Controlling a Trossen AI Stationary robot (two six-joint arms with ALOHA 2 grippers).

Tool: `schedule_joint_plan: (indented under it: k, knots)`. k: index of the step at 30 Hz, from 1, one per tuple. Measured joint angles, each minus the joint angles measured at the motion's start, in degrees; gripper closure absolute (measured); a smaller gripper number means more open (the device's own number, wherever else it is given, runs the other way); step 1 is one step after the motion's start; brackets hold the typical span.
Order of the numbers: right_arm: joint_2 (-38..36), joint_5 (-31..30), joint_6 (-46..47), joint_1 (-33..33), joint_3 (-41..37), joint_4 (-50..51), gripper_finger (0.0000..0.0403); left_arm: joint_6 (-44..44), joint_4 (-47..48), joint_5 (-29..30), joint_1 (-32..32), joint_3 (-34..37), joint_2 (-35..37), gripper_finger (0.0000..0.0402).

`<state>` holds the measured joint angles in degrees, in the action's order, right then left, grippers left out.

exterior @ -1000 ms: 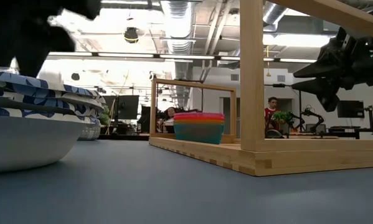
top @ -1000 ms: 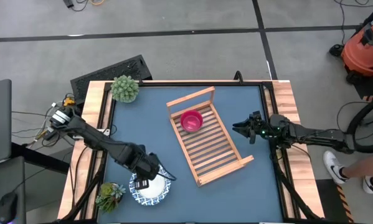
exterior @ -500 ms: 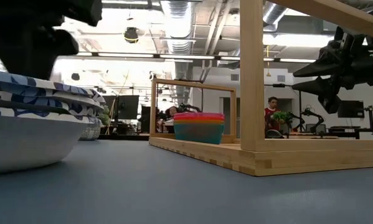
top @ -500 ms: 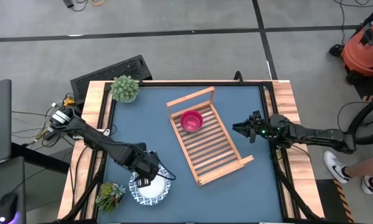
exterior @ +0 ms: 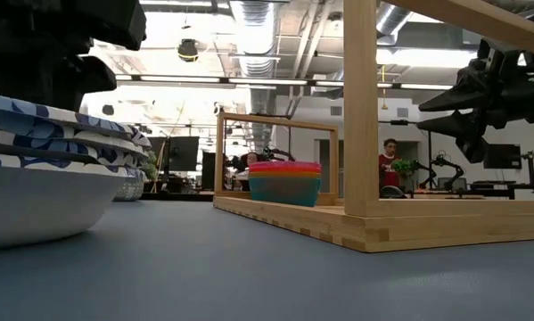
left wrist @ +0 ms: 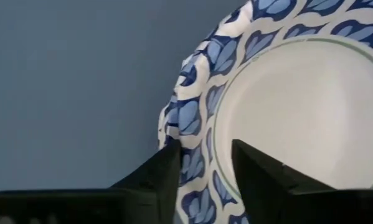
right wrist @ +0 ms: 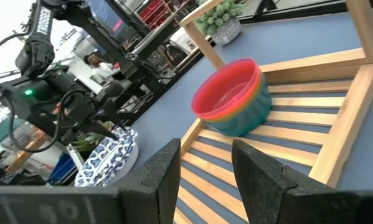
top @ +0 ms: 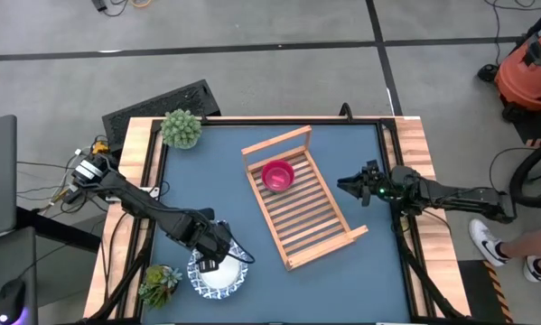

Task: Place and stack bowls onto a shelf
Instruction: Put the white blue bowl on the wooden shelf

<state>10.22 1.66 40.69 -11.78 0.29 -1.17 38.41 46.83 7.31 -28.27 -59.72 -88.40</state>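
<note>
At least three white dishes with blue-patterned rims [top: 219, 274] sit stacked near the table's near left corner, also seen in the low view [exterior: 35, 169]. My left gripper [top: 210, 259] is open just above their far-left rim [left wrist: 185, 121], one finger outside the rim and one over the dish's inside. The small bowls [top: 277, 174] stand nested, pink on top, on the far end of the wooden slatted shelf [top: 308, 217]. My right gripper [top: 349, 190] is open and hovers to the right of the shelf, clear of it. My left gripper comes from above with its fingers [left wrist: 164, 171] astride the top dish's patterned rim [left wrist: 192, 158], one outside and one inside. Whether the fingers touch the rim, I cannot tell. The dishes rest on the table.
A round green plant [top: 181, 128] stands at the far left corner, and a spiky plant [top: 160, 282] sits right beside the dishes. The shelf lies slantwise across the table's middle, with raised end rails [exterior: 360, 107]. People show in the room beyond the table.
My left gripper has come down and a little toward the near edge, closer over the dishes' rim. The dishes, the nested bowls and the shelf have stayed in place.
</note>
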Motion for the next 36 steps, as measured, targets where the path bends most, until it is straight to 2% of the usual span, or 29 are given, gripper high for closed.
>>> schedule_joint_plan:
  k: [5,12,21,31,36]
  knots:
    - [0.0,-1.6,0.0,0.0,0.0,0.3,0.0232,-0.2,0.9,0.0,0.0,0.0,0.1,0.0339]
    - [0.0,-1.7,0.0,0.0,0.0,0.5,0.0232,-1.9,1.5,0.9,0.1,0.0,0.3,0.0394]
    - [0.0,-1.8,-0.1,0.0,0.0,0.5,0.0232,-1.5,1.9,-1.7,1.3,0.0,1.9,0.0401]
    - [0.0,-1.9,0.0,0.0,0.0,0.5,0.0232,6.5,2.8,-0.4,5.3,-1.0,14.3,0.0401]
    - [0.0,-1.9,1.4,0.0,0.0,0.5,0.0232,8.9,2.1,2.5,10.4,-1.0,18.5,0.0401]
